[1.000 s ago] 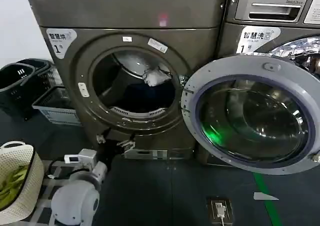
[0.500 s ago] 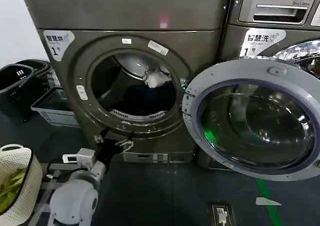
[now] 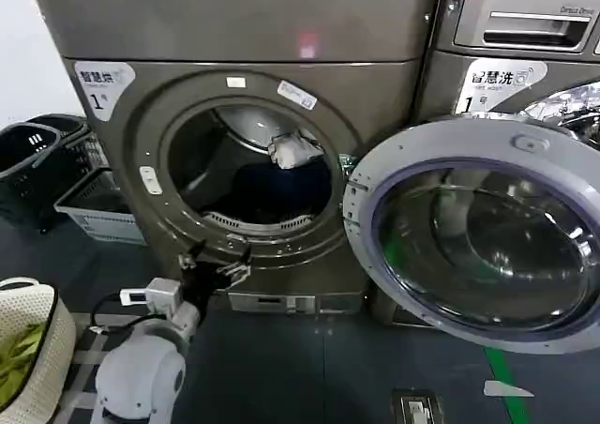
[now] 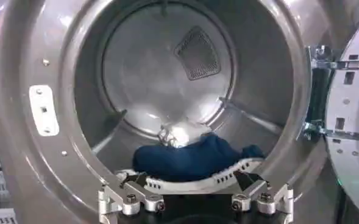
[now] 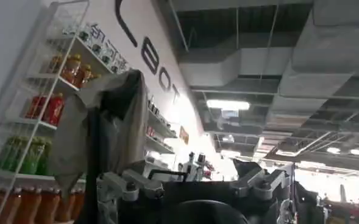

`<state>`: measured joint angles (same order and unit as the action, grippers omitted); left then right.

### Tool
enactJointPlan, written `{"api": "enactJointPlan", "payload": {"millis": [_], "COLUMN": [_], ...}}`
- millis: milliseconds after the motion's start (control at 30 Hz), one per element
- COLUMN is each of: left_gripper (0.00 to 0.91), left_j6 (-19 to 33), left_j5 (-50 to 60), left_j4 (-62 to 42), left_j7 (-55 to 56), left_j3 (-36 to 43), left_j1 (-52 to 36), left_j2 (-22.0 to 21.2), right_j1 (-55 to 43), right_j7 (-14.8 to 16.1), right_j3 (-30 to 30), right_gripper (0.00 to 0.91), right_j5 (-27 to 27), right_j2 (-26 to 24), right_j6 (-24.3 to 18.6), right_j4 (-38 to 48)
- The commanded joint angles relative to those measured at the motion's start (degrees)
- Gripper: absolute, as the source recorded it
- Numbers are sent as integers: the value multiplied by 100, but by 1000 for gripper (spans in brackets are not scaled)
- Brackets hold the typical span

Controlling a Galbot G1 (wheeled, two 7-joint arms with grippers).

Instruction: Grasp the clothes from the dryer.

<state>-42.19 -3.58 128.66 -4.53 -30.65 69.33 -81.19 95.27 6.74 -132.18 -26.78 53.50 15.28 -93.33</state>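
The left claw (image 3: 214,265) hung spread apart at the dryer's (image 3: 234,30) six o'clock lip, empty. It should probably rise over the rim, then drop onto the clothes (image 4: 194,159) and clamp deep. I could not tell the right claw's (image 5: 194,185) state.

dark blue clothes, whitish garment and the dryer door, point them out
dark blue clothes (image 4: 191,161), left wrist view, middle of the heap
whitish garment (image 4: 178,134), left wrist view, its crumpled centre
dryer door (image 3: 427,141), head view, silver rim

Dark floor (image 3: 309,358) with a green line (image 3: 502,372), dark laundry baskets (image 3: 37,157) by a white wall (image 3: 28,58), bottle-stocked shelves (image 5: 39,115), exposed ceiling ducts (image 5: 252,64).
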Motion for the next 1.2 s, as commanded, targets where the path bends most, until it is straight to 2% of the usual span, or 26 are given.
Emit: {"api": "enactJointPlan", "payload": {"millis": [33,1200], "left_gripper": [907,907], "left_j6": [-281,-281], "left_j5": [73,33], "left_j4": [27,-61], "left_j7": [-63,-27], "left_j3": [-6,-11], "left_j1": [23,-27], "left_j2": [19,35], "right_j1": [0,-28], "right_j7": [-2,2], "right_j3": [-3,-8], "right_gripper": [907,907], "right_j5": [2,13], "right_j2": [6,73], "right_j6": [-2,-17], "right_j4": [4,12]}}
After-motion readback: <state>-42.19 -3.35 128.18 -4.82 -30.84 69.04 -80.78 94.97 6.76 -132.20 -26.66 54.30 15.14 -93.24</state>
